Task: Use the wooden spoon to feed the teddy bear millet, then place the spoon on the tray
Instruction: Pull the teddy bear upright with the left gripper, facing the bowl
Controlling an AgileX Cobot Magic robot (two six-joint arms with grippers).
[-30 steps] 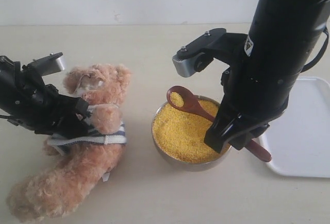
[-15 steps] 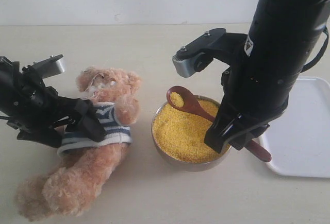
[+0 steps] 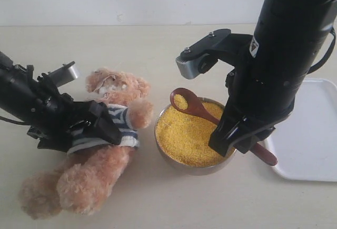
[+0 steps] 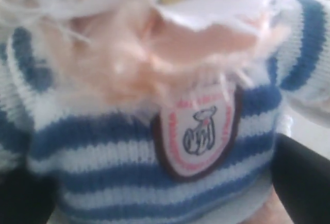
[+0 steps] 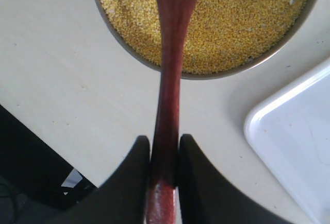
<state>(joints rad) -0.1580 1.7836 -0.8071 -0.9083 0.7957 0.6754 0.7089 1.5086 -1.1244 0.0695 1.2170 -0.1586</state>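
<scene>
At right hand (image 5: pixel 164 149), fingers (image 5: pixel 135 183) are clamping wooden spoon (image 5: pixel 168 74) by its handle end. Spoon bowl is carrying some millet (image 3: pixel 185 134) and hanging over metal bowl (image 3: pixel 159 143) on the bear's side. Left hand (image 3: pixel 100 126) is open around teddy bear (image 3: pixel 117 87) at its striped torso, paw just beside the bowl. Scoop looks done; spoon isn't reaching bear's mouth yet, so feeding is pending. Tray (image 3: pixel 310 150) is sitting on table (image 3: pixel 147 50) beside bowl, w/o spoon.
</scene>
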